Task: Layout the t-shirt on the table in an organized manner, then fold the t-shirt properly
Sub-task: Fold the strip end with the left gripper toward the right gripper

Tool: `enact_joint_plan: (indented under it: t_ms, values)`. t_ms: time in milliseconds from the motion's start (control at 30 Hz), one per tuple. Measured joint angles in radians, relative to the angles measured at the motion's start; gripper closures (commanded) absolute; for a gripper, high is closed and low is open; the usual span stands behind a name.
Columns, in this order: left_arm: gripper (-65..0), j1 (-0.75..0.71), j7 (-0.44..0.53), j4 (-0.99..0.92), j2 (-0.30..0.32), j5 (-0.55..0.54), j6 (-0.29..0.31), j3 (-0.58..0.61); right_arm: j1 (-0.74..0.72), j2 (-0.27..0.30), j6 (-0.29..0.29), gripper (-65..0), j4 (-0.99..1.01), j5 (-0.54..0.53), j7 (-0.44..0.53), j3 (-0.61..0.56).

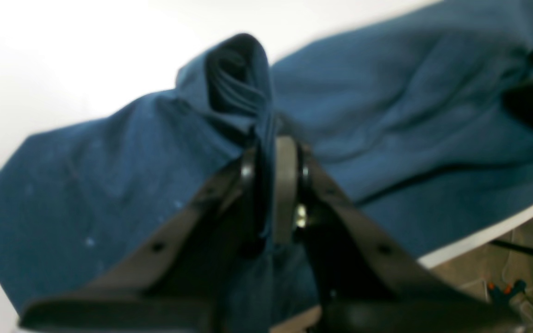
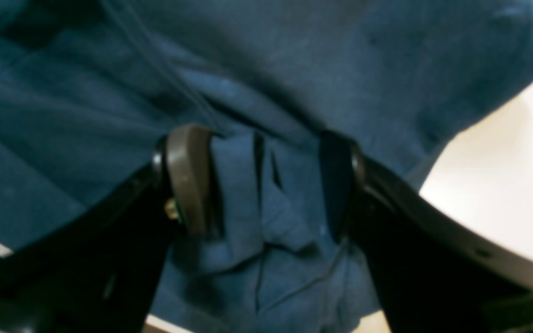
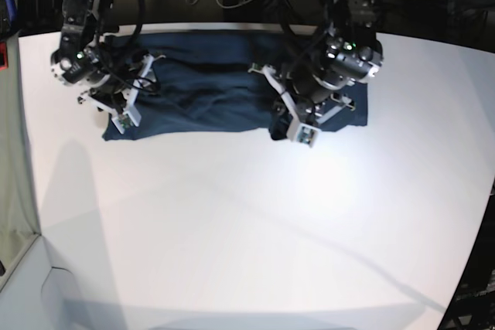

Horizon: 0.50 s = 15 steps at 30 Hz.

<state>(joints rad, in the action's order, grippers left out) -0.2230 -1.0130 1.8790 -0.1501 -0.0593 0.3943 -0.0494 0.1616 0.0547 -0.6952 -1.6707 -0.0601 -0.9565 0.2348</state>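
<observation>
On the white table (image 3: 232, 229) the shirt (image 3: 209, 90) lies as a long band along the far edge, its long axis running between my arms: my left gripper (image 1: 271, 152) pinches a raised fold near one end, my right gripper (image 2: 266, 180) straddles bunched cloth at the other, jaws spread.

base overhead, wrists close on t-shirt (image 3: 209, 94)
</observation>
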Motion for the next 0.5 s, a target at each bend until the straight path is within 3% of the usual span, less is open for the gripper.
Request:
enact_joint_plan:
  t_ms: [500]
  values:
    - [-0.5, 0.002, 0.0, -0.062, 0.0, 0.0, -0.001, 0.051, 0.0, 0.0, 0.0, -37.0, 0.0, 0.0, 0.0, 0.0]
